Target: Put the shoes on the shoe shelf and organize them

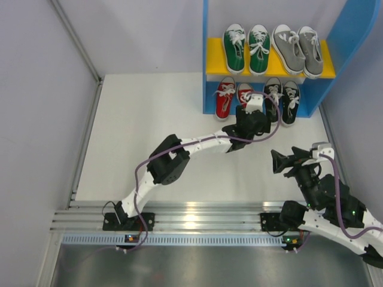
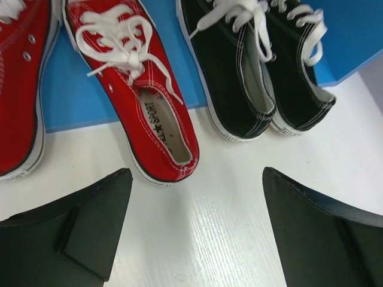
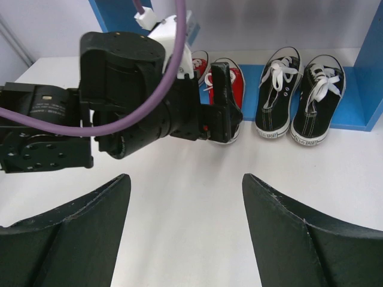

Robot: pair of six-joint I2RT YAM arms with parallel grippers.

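Observation:
The blue shoe shelf [image 1: 353, 30] stands at the back right. On its yellow upper board [image 1: 216, 64] sit the green pair [image 1: 246, 48] and the grey pair [image 1: 297, 49]. Below, the red pair [image 1: 230, 95] and the black pair [image 1: 282, 98] rest with heels out. My left gripper [image 1: 250, 119] is open and empty just in front of the red shoe's heel [image 2: 143, 107]; the black pair [image 2: 251, 78] lies to its right. My right gripper [image 1: 281, 161] is open and empty over the white table, facing the left arm [image 3: 119, 113] and the black pair [image 3: 296, 101].
The white tabletop [image 1: 149, 131] spreads to the left of the shelf. Grey walls close in both sides. An aluminium rail [image 1: 191, 218] carrying both arm bases runs along the near edge. A purple cable [image 1: 143, 170] loops along the left arm.

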